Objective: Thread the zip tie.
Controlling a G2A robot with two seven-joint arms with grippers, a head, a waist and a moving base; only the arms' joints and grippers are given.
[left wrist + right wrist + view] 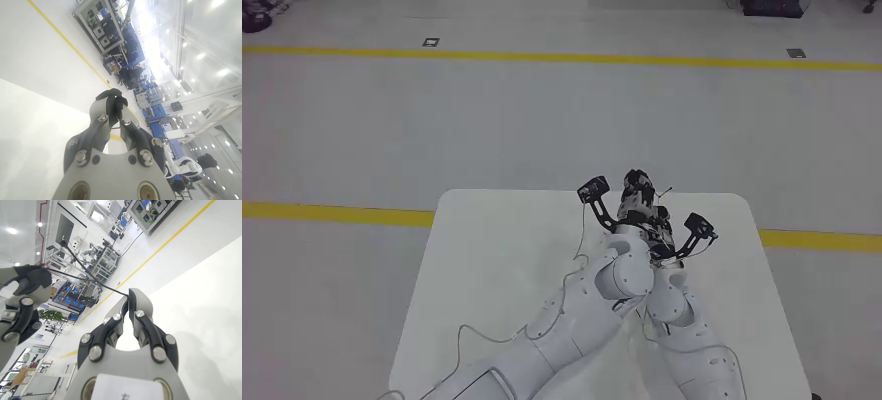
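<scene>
Arms raised over the far edge of a white table (502,260), right of its middle. The right gripper (128,298) is pinched tight on one end of a black zip tie (111,289). The left gripper (115,98) is closed on the other end, and the strap runs between them with a length sticking out free.

Both arms meet side by side at the top view's centre, the left tool (113,98) and right tool (128,299) each pinched shut on the zip tie (113,289).
</scene>
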